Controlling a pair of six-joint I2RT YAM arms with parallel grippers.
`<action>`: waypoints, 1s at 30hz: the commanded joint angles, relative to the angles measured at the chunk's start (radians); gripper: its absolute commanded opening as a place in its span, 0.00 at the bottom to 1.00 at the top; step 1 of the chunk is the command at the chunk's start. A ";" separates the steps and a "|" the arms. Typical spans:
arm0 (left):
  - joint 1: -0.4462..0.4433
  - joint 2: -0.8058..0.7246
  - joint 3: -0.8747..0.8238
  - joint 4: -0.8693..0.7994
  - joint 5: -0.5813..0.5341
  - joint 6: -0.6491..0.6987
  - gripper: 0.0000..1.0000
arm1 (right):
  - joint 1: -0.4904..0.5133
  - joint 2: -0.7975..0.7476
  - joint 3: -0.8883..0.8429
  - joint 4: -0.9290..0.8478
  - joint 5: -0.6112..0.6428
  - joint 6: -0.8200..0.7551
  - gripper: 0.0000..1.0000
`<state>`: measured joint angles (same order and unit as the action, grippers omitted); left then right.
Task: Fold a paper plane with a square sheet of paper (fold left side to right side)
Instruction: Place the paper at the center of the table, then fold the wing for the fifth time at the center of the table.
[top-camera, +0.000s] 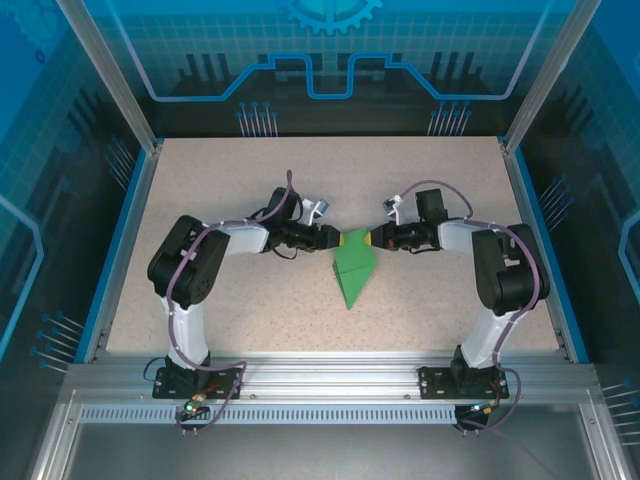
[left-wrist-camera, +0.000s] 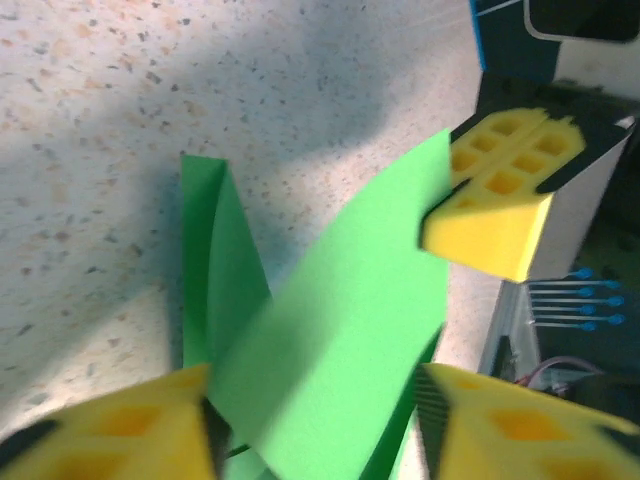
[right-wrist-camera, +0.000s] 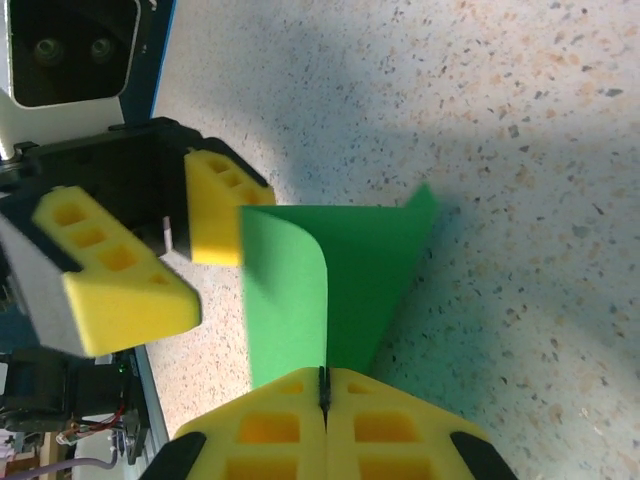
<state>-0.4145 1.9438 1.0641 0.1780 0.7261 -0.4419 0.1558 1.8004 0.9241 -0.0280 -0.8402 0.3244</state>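
Note:
The green paper sheet (top-camera: 352, 275) lies mid-table, folded into a wedge with its point toward the near edge. Both grippers meet at its far edge. My left gripper (top-camera: 338, 238) is open, and in its wrist view a raised green flap (left-wrist-camera: 330, 330) stands between its spread yellow fingers (left-wrist-camera: 110, 425). My right gripper (top-camera: 373, 238) is shut on the paper. In the right wrist view the curled flap (right-wrist-camera: 285, 290) runs into the closed seam of that gripper (right-wrist-camera: 323, 380). The rest of the sheet (right-wrist-camera: 375, 260) is bent and raised off the table. The left gripper (right-wrist-camera: 200, 285) faces it, jaws apart.
The speckled beige tabletop (top-camera: 250, 180) is bounded by blue side rails (top-camera: 120, 240) and clear enclosure walls. An aluminium frame (top-camera: 330, 365) runs along the near edge by the arm bases.

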 joint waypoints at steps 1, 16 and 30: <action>0.001 -0.118 0.022 -0.107 -0.120 0.090 0.69 | -0.004 -0.053 0.005 -0.065 0.037 0.073 0.00; -0.388 -0.369 0.058 -0.598 -0.746 0.364 0.74 | 0.117 0.000 0.164 -0.236 0.226 0.406 0.00; -0.532 -0.123 0.182 -0.652 -0.965 0.306 0.76 | 0.149 0.063 0.222 -0.242 0.260 0.477 0.00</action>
<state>-0.9360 1.7859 1.1995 -0.4305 -0.1528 -0.1249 0.2890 1.8454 1.1225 -0.2447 -0.5854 0.7792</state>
